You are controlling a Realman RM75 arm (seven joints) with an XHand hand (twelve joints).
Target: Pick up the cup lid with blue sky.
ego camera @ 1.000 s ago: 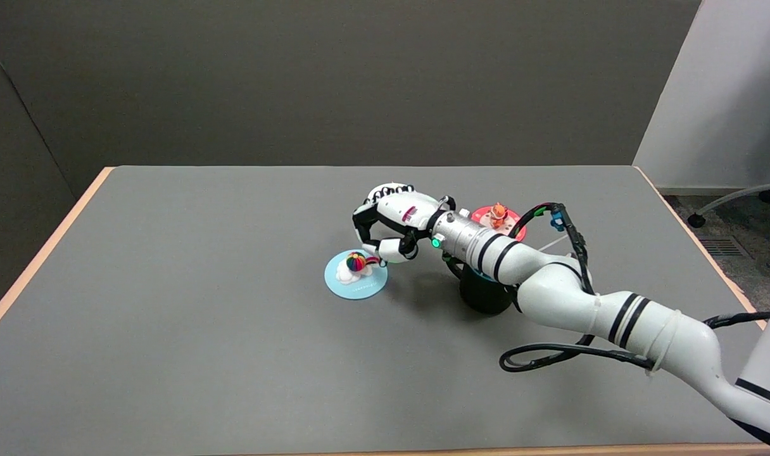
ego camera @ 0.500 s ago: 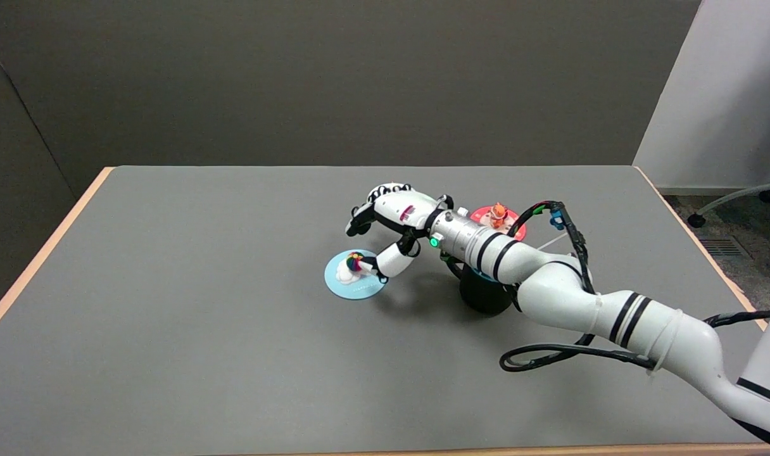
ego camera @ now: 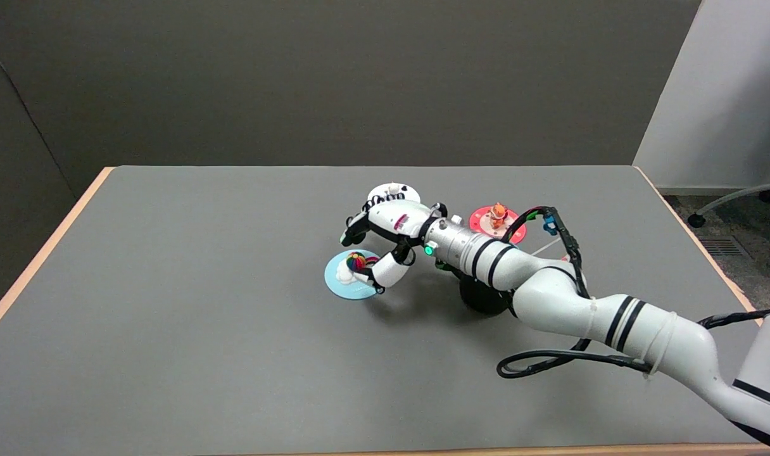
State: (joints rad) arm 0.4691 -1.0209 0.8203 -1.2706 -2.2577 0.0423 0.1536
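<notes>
**One lid, thumb at its knob**

Three lids lie on the grey table [ego camera: 170, 285] in the head view, the only view. The blue lid [ego camera: 353, 282] sits flat near the table's middle; its knob, a striped ball on a white cloud [ego camera: 353, 263], stands on the upper half of the disc.

The right hand [ego camera: 385, 244] reaches in from 4 o'clock. Its thumb [ego camera: 382, 272] lies low over the lid's edge at 3 o'clock, tip touching or just beside the knob. The other fingers [ego camera: 353, 229] are raised and apart at 12 o'clock of the knob, holding nothing. So the knob lies between thumb and fingers, and the pinch would need those fingers to come down.

A round lid has no long axis. Faint writing shows on the blue disc, too small to read. The white lid [ego camera: 394, 191] and red lid [ego camera: 496, 223] lie beyond, with a dark cup [ego camera: 480, 297] under the forearm.
</notes>
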